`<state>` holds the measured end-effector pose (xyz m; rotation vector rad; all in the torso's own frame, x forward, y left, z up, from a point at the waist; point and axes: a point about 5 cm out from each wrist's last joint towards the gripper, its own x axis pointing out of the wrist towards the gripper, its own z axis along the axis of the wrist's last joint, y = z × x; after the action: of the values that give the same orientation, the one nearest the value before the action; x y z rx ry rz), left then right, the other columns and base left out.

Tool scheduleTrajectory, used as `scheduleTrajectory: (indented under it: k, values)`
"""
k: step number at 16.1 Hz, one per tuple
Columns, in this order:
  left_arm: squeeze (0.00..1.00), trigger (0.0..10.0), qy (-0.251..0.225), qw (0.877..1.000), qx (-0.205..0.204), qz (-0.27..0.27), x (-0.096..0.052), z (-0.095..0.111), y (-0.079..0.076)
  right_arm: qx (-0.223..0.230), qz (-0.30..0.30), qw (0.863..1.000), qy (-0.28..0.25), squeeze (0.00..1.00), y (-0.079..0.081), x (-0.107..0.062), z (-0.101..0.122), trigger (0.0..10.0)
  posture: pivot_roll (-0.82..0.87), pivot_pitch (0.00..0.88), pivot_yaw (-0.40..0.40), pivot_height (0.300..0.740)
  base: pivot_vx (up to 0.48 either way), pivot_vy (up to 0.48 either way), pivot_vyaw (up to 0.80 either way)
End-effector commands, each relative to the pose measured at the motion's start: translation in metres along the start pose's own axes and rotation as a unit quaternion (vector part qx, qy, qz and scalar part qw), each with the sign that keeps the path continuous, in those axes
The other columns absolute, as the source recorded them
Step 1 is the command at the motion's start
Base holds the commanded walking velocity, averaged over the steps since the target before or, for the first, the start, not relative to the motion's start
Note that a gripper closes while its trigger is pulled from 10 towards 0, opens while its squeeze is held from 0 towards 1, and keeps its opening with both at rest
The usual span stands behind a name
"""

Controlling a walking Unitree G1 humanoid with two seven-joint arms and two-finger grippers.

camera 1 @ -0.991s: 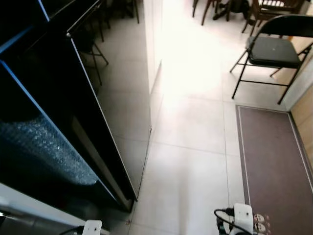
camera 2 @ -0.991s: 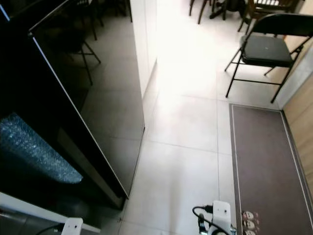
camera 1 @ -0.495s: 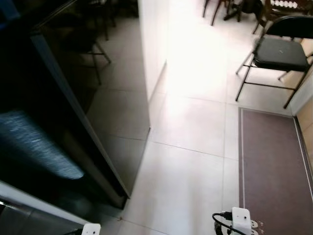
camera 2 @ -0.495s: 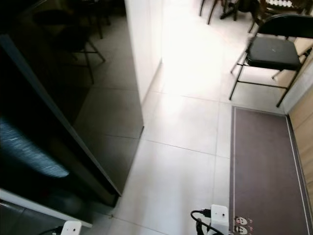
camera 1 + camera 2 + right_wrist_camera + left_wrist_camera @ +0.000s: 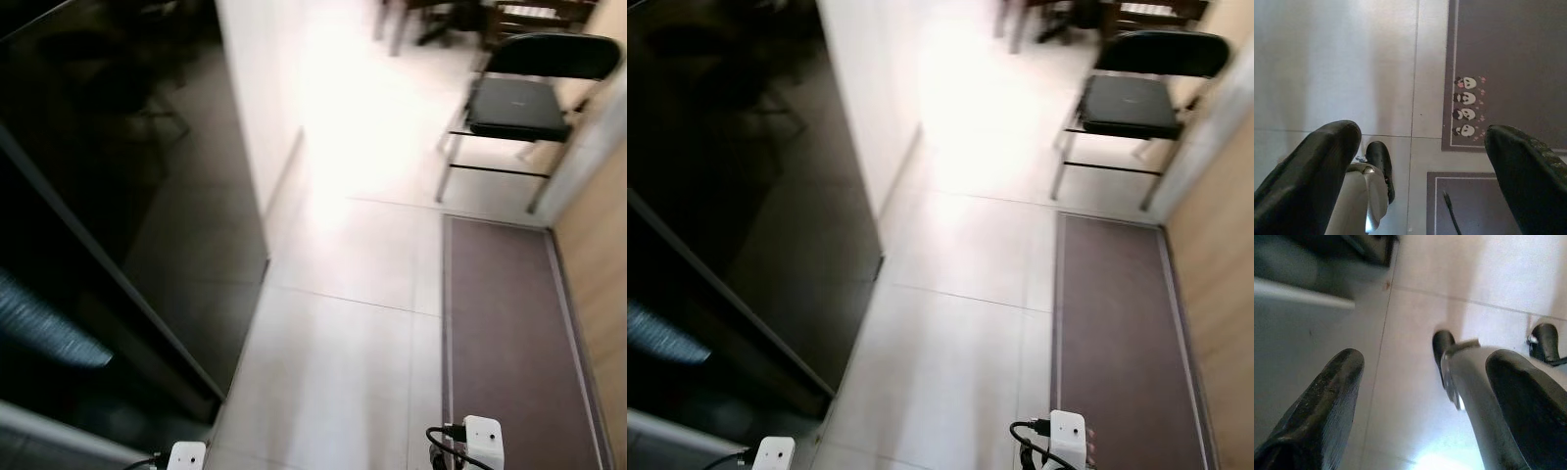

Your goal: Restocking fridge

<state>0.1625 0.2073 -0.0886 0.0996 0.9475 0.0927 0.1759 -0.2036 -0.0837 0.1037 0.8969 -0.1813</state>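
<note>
Both grippers hang idle at the robot's sides, and each one is empty: the left gripper (image 5: 1425, 396) has its two black fingers spread wide over the pale floor tiles (image 5: 333, 372), and the right gripper (image 5: 1420, 171) is likewise spread, pointing down at the edge of a brown mat (image 5: 1508, 63) printed with a row of small panda faces (image 5: 1465, 105). Beyond them, on the robot's left, the fridge (image 5: 98, 196) shows as a tall, glossy black door panel standing open, with a dark interior and a bluish patch low inside that I cannot identify. A white wall (image 5: 260, 88) runs beside it, and a black folding chair (image 5: 514, 93) stands well apart at the far end of the mat. No item to stock is in either grasp, so the step in hand seems to be fetching one. Doing it well likely means turning steadily, keeping clear of the open door's edge and the mat's border, and locating the supplies before reaching.
</note>
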Motion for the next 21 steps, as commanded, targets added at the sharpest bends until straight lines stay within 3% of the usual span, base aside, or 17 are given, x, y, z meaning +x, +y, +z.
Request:
scheduleTrajectory:
  k: [1, 14, 21]
  values:
    - [0.0, 10.0, 0.002, 1.0, -0.004, 0.001, -0.0006, -0.0022, 0.0027, 0.001, -0.001, 1.0, 0.011, 0.0, -0.0013, -0.0012, -0.0057, 10.0, -0.08, 0.104, 0.03, 0.74, 0.0, 0.0, -0.76]
    - [0.0, 10.0, 0.019, 1.0, 0.018, -0.002, -0.0014, -0.008, 0.0007, -0.008, 0.001, 1.0, 0.017, 0.0, 0.0002, -0.0018, -0.0092, 10.0, -0.08, 0.123, 0.029, 0.74, 0.0, -0.06, -0.74]
    - [0.0, 10.0, 0.011, 1.0, 0.009, -0.008, -0.0011, -0.0056, -0.0007, -0.014, 0.004, 1.0, 0.019, 0.0, -0.0001, -0.002, -0.01, 10.0, -0.08, 0.123, 0.025, 0.74, 0.0, 0.0, 0.0]
